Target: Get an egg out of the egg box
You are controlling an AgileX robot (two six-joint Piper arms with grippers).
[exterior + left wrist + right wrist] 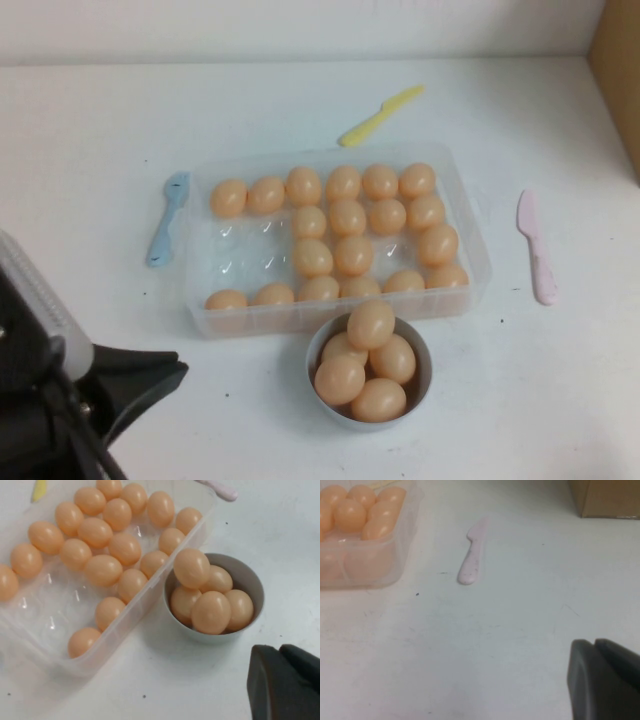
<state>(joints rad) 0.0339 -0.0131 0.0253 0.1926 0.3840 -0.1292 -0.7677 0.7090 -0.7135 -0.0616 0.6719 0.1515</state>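
The clear plastic egg box (330, 318) lies mid-table with many peach-orange eggs in its cups, such as one egg (313, 257) near the middle; several cups on its left side are bare. It also shows in the left wrist view (50, 625) and the right wrist view (365, 565). My left gripper (176, 369) is shut and empty, high over the table's front left, apart from the box; its fingers (277, 650) are pressed together. My right gripper (594, 642) is shut and empty over bare table right of the box, out of the high view.
A grey bowl (425, 365) holding several eggs stands against the box's front wall, also in the left wrist view (250, 580). A blue knife (165, 220) lies left of the box, a yellow one (380, 115) behind, a pink one (536, 245) right. A cardboard box (618, 70) is far right.
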